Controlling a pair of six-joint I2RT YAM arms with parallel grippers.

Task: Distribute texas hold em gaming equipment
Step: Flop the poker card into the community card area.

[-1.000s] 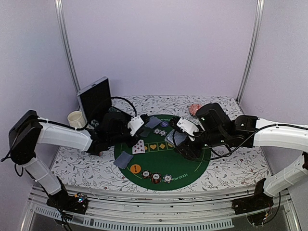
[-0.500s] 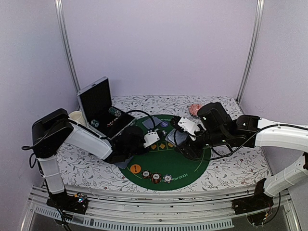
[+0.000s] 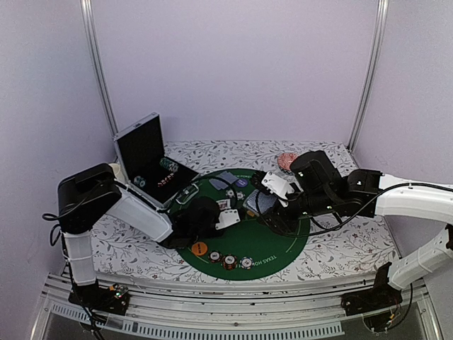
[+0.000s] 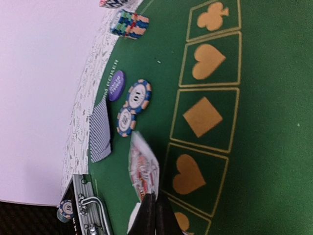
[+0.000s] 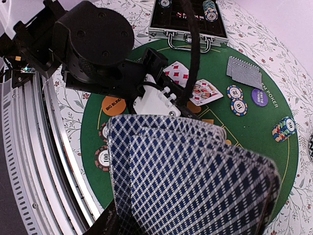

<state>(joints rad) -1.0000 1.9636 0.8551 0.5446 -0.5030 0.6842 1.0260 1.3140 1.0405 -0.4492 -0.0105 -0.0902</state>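
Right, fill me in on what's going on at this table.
A poker set is being laid out. The right gripper holds a fan of cards over the green mat. The left gripper, shut, pinches a face-up card by the suit boxes. Chips and an orange disc lie at the mat's near edge. The case stands open.

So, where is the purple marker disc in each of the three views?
Top external: purple marker disc at the far edge of the green mat, near centre.
Left wrist: upper left.
Right wrist: right side, at mid height.
Shared landmark: the face-down cards next to it.
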